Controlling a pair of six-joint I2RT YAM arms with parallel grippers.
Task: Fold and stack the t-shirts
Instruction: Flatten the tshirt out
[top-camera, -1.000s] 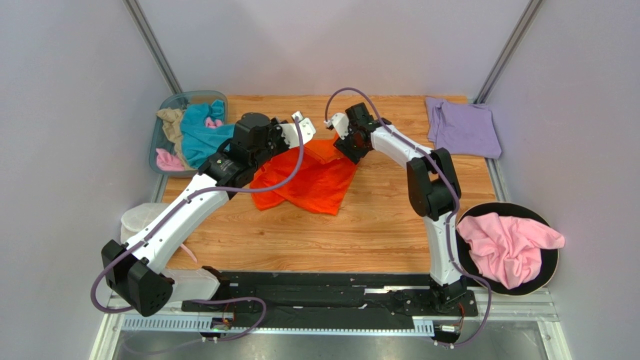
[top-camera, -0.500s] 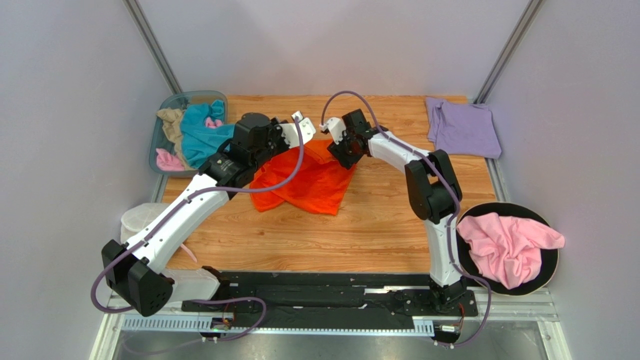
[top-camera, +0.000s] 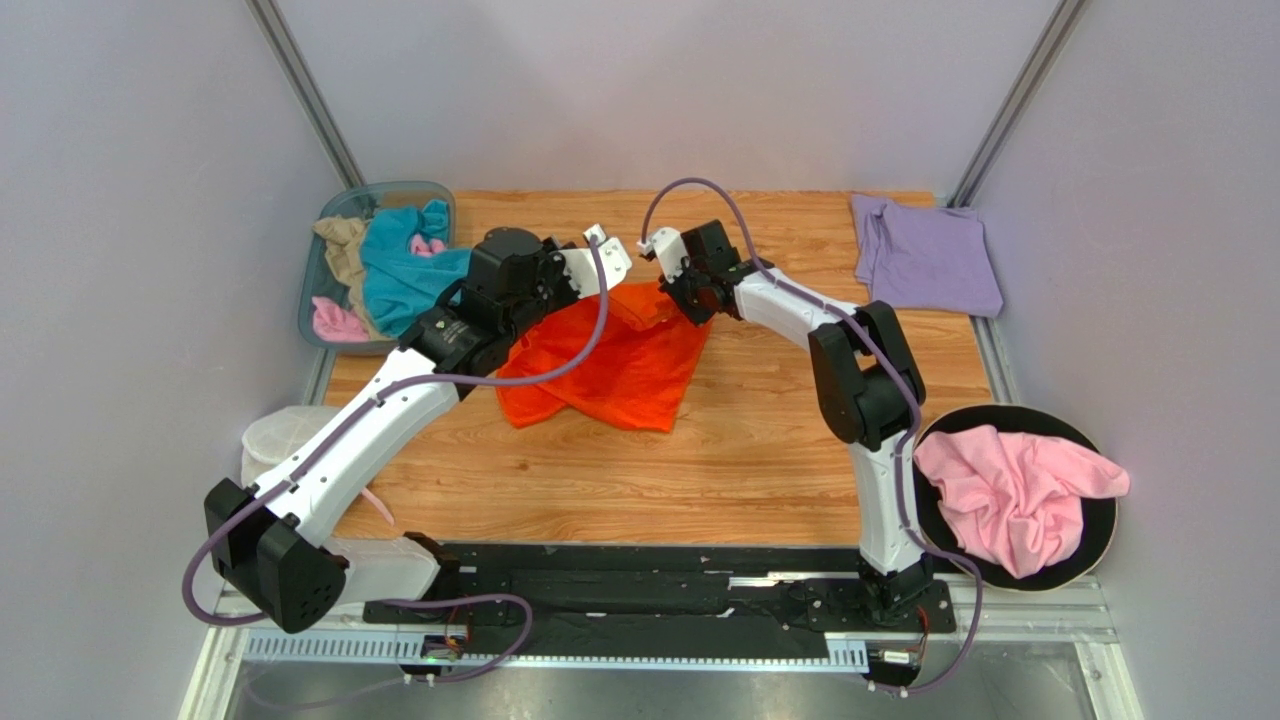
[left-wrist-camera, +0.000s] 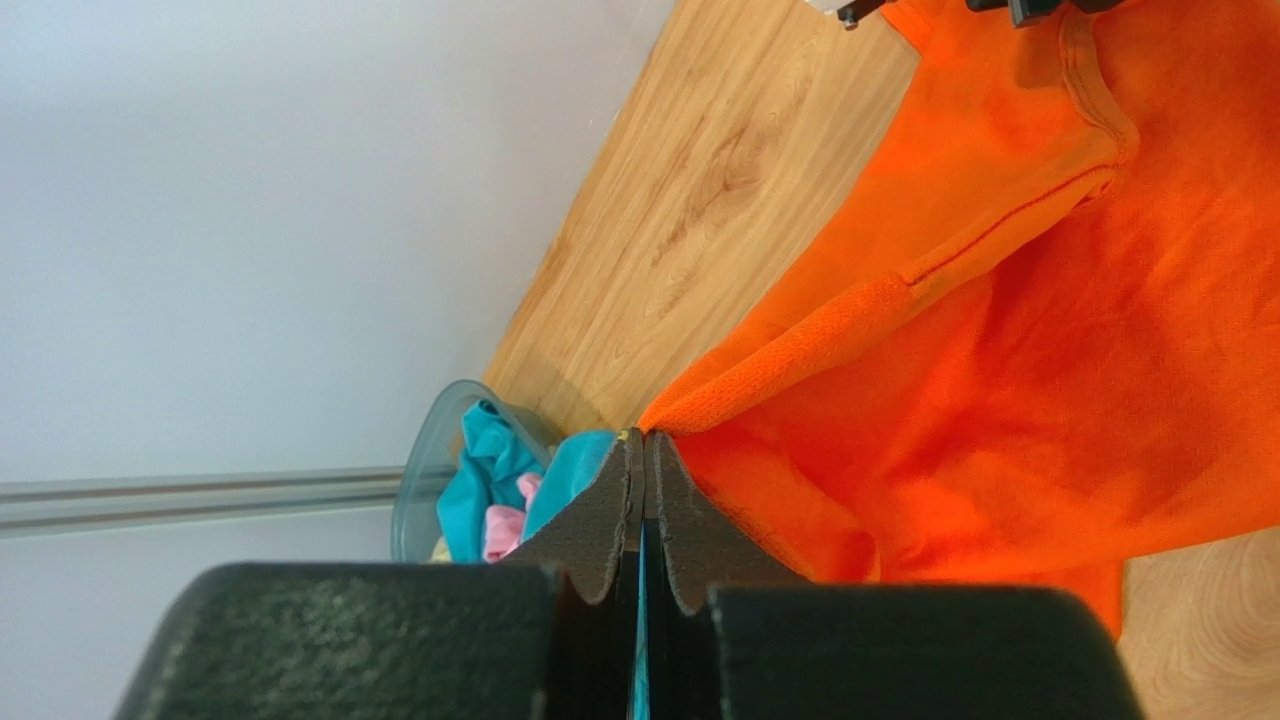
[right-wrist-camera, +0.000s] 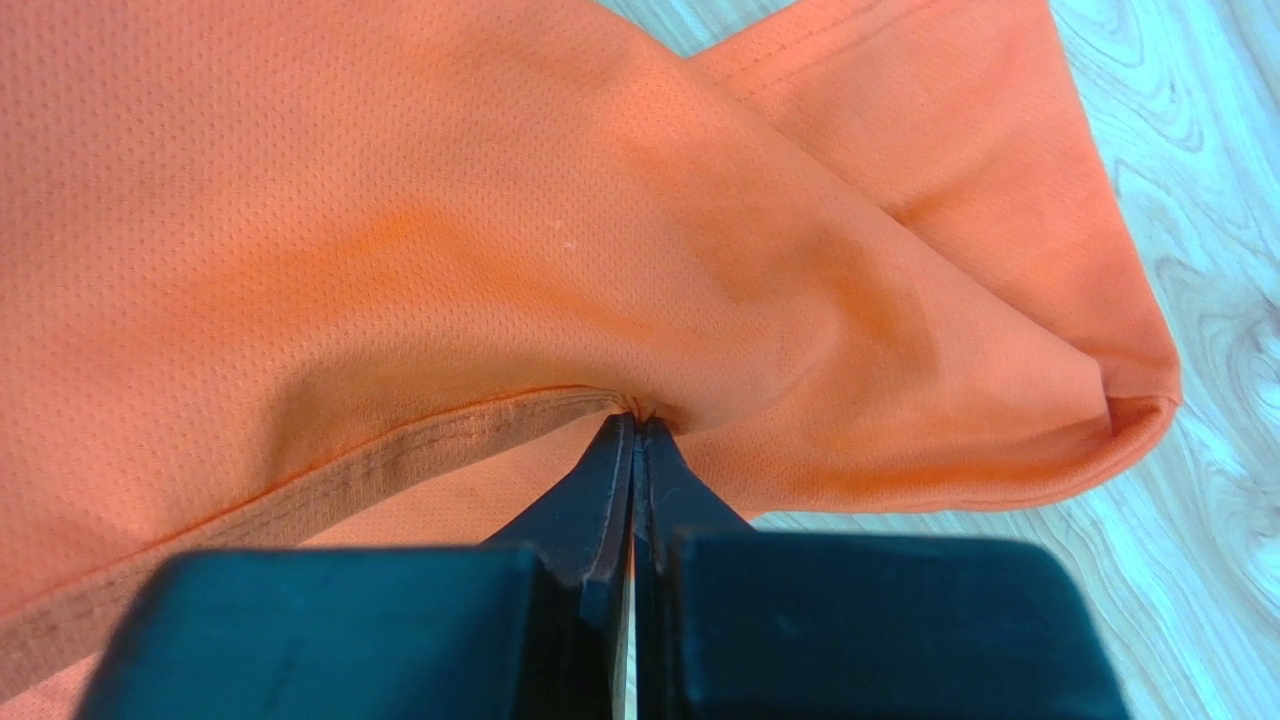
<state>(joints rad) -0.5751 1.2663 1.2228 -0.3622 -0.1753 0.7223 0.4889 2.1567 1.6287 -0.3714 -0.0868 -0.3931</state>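
A bright orange t-shirt (top-camera: 616, 368) lies rumpled on the wooden table, with its far edge raised between both grippers. My left gripper (top-camera: 613, 279) is shut on a corner of the shirt's edge, its tips (left-wrist-camera: 643, 438) pinching orange cloth (left-wrist-camera: 1037, 330). To its right, my right gripper (top-camera: 679, 297) is shut on the shirt's hem, the cloth (right-wrist-camera: 451, 225) bunching at its tips (right-wrist-camera: 634, 420). A pale lavender t-shirt (top-camera: 924, 255) lies flat at the far right. A pink t-shirt (top-camera: 1014, 488) is heaped on a black round disc (top-camera: 1097, 525).
A clear bin (top-camera: 323, 255) at the far left holds teal (top-camera: 398, 270), tan (top-camera: 343, 240) and pink (top-camera: 334, 318) shirts; it also shows in the left wrist view as the bin (left-wrist-camera: 428, 480). A white pouch (top-camera: 278, 435) sits by the table's left edge.
My right gripper slid a little left onto the shirt's far edge and shut on the hem. The left gripper kept its hold and stayed in place.
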